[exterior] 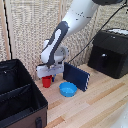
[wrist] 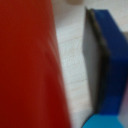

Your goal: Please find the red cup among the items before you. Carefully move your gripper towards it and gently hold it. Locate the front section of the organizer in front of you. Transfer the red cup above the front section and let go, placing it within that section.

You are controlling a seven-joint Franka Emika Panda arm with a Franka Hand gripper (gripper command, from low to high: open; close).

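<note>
Right now I have the gripper [exterior: 48, 74] low over the table, directly above the red cup [exterior: 47, 81], which stands upright between the organizer [exterior: 20, 100] on the exterior view's left and the blue bowl [exterior: 68, 89]. In the wrist view the red cup [wrist: 27, 65] fills one side, very close, with a blue flat box [wrist: 111, 60] beyond. I cannot tell whether the jaws have closed on it. I judge the lift must then carry toward the front section [exterior: 17, 107], at the organizer's near end.
</note>
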